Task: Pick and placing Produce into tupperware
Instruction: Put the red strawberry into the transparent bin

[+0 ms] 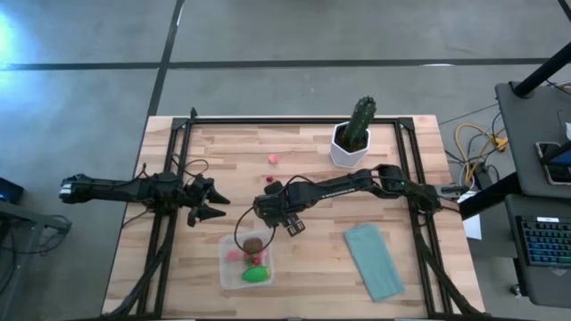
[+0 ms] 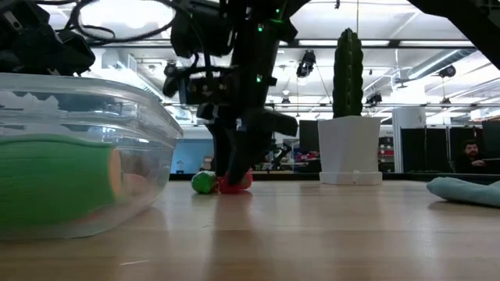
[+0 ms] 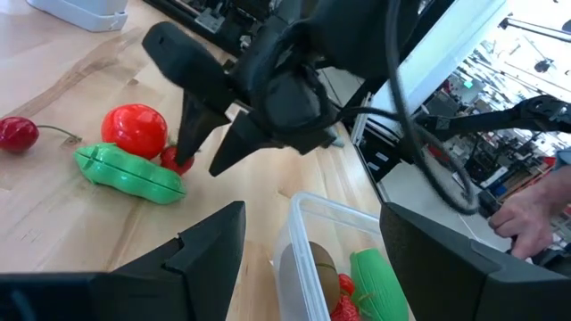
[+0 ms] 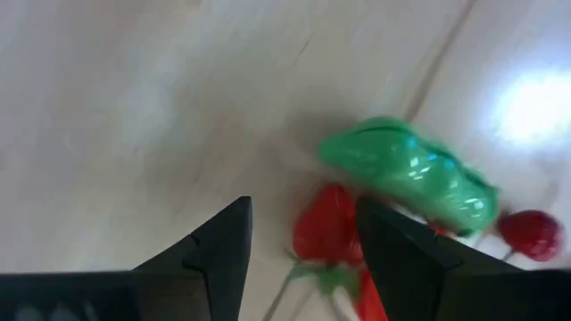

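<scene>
The clear tupperware [image 1: 234, 267] sits near the table's near edge and holds a brown round, red bits and a green piece. Loose produce lies just beyond it: a green pod [image 3: 129, 171], a red round piece [image 3: 136, 129], a small red piece [image 3: 176, 160] and a cherry [image 3: 18, 134]. My right gripper [image 3: 200, 166] is open and points down, its fingers either side of the small red piece [image 4: 326, 236]. My left gripper [image 1: 210, 203] is open, level above the table, left of the tupperware. Another small pink piece [image 1: 272, 159] lies farther back. My right gripper comes from above with its open fingers on either side of the small red piece [image 3: 176, 160], which lies on the table beside the green pod. One fingertip [image 3: 187, 152] stands right at the piece. Whether it touches, I cannot tell.
A tall green cactus in a white pot [image 1: 352, 134] stands at the far side of the table. A flat teal cloth [image 1: 375, 259] lies toward the right near corner. A dark frame [image 1: 294, 119] runs along the table's edges. A person's hand [image 3: 526, 218] shows beyond the table.
</scene>
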